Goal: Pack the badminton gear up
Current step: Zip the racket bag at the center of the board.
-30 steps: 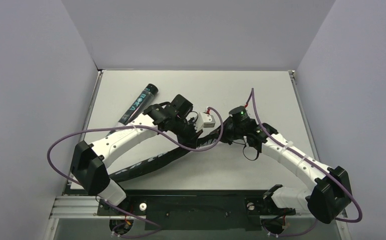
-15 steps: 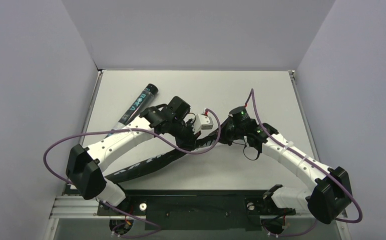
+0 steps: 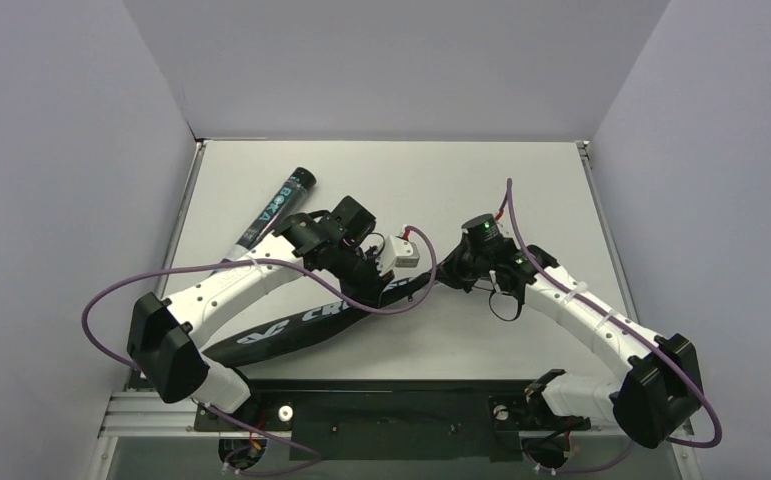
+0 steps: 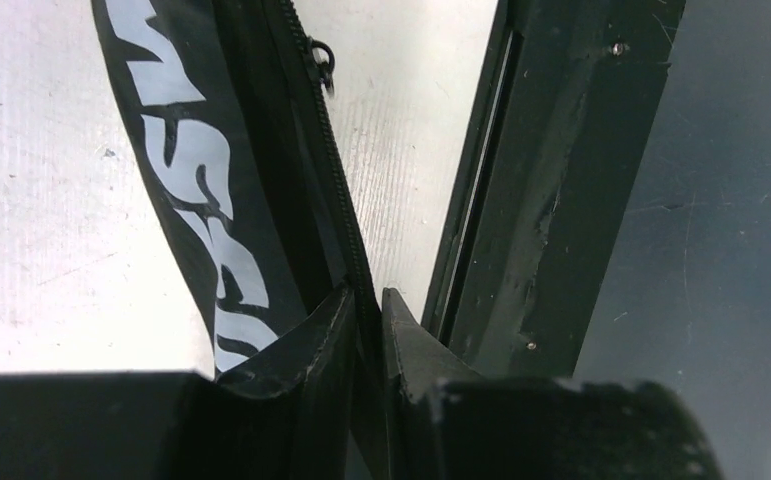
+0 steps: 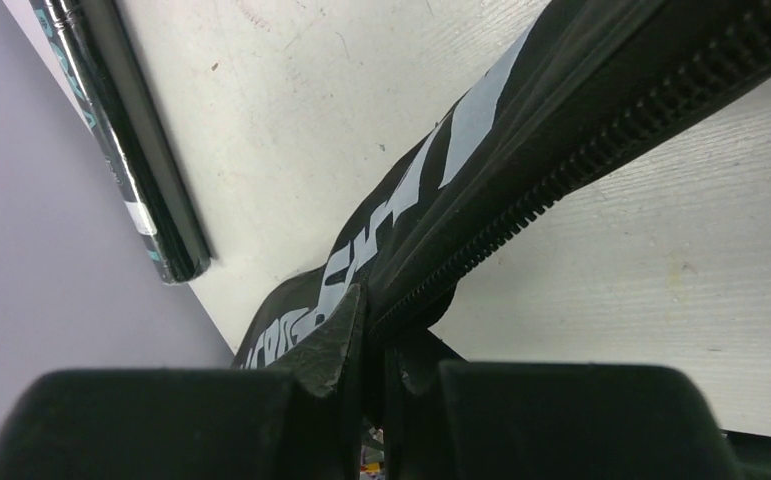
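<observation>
- Black bag, shaped like a racket and printed with big white letters, lies on the pale table, on a slant from the near left corner up towards the middle
- Its wide end sits close to the base of the left arm, and its narrow end reaches the middle of the table, where both claws meet it
- A zip runs along the bag's edge, with a small metal pull lying on the zip line; whether the zip is done up cannot be told
- The right claw is clenched on the zip edge at the bag's narrow end, the toothed strip pinched between its two fingers
- The left claw stands on the same edge, further along towards the wide end, its jaws a slit apart with the zip strip between them; whether they press it or have let go cannot be told
- The tube, glossy black with teal print, lies on the table by the left wall, beyond the bag and apart from it, slanted much the same way
- The white left arm crosses above the bag's middle, a purple cable looping out from it
- A black metal rail runs along the table's near edge, just beside the bag in the left wrist view
</observation>
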Tool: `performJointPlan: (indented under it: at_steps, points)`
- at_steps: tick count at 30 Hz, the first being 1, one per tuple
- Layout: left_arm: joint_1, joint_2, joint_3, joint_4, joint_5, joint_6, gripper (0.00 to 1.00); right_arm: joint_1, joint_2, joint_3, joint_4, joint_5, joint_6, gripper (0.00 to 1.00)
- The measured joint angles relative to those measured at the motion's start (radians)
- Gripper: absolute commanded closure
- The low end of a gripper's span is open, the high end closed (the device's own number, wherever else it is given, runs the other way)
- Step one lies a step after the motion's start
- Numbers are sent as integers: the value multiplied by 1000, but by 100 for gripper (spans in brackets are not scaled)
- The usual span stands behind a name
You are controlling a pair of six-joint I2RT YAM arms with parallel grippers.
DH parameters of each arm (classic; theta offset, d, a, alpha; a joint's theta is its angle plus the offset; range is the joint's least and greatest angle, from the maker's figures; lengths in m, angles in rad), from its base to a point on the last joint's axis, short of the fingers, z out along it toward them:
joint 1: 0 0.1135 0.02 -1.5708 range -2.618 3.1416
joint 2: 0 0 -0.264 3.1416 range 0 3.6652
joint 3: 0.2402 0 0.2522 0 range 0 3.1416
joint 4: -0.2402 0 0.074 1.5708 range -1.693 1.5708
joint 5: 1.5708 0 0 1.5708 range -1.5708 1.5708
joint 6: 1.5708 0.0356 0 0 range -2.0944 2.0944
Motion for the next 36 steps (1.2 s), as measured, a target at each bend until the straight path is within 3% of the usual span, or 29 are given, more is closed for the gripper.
performJointPlan:
  at_steps: [5,11,12,13,16,18,20,25,31,36]
  points:
    - [0,0,0,-10,0,6,100,-3,0,0,-6,8,0,100]
    - [0,1,0,-6,0,6,100,8,0,0,-6,26,1,100]
    - [0,1,0,-7,-1,4,100,16,0,0,-6,32,2,96]
    - [0,1,0,-8,-1,2,100,23,0,0,-6,39,1,92]
    - [5,5,0,-10,3,-7,100,40,0,0,-6,55,-1,49]
    - [17,11,0,-10,19,-13,100,45,0,3,-7,58,-21,34]
    - [54,22,1,-14,68,-26,100,46,-5,4,-8,57,-45,29]
    - [153,68,28,-58,188,-34,100,37,-107,2,9,50,-99,27]
    - [183,119,52,-96,261,-33,100,35,-299,-117,198,-26,-162,27]
    - [184,132,63,-100,273,-36,100,43,-283,-256,395,-138,-155,29]
